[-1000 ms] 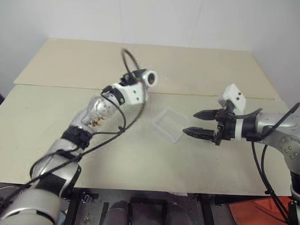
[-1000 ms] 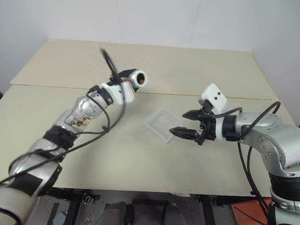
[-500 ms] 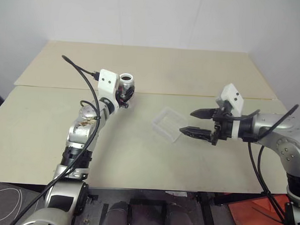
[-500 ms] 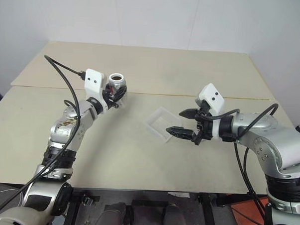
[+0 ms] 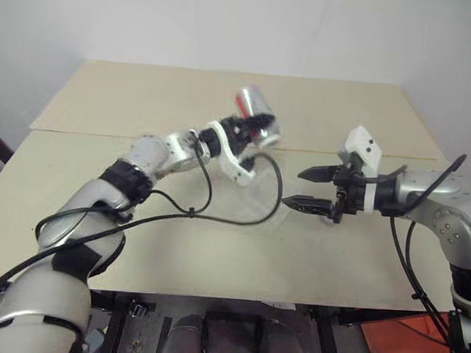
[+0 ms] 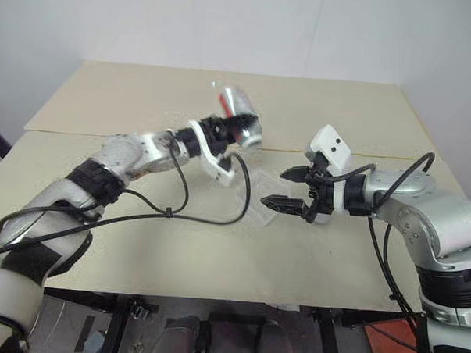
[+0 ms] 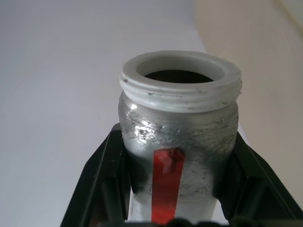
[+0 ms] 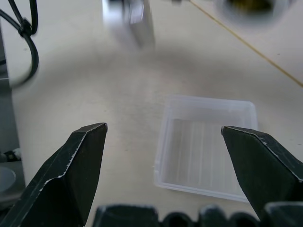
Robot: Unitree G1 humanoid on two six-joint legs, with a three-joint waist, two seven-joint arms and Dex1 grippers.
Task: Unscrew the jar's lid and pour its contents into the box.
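Note:
My left gripper [image 5: 249,132] is shut on the jar [image 5: 256,119], a silvery cylinder with a red stripe. It is held tilted in the air above the table's middle, just beyond the box [image 8: 208,146]. In the left wrist view the jar [image 7: 177,132] has its white threaded rim bare and its mouth open. The lid is partly in view on the table under my right gripper. The contents cannot be made out in the jar's dark mouth. The clear box lies flat on the table. My right gripper [image 5: 304,187] hovers open right beside the box, with nothing between its fingers [image 8: 80,161].
A black cable [image 5: 218,215] from the left arm loops low over the table beside the box. The tabletop [image 5: 216,254] is two beige boards joined by a seam [image 5: 377,154] behind the grippers, with a white wall beyond.
My left arm has swung the jar from the table's left side to the middle, near the box, and tilted it over. The right gripper has stayed in place, open.

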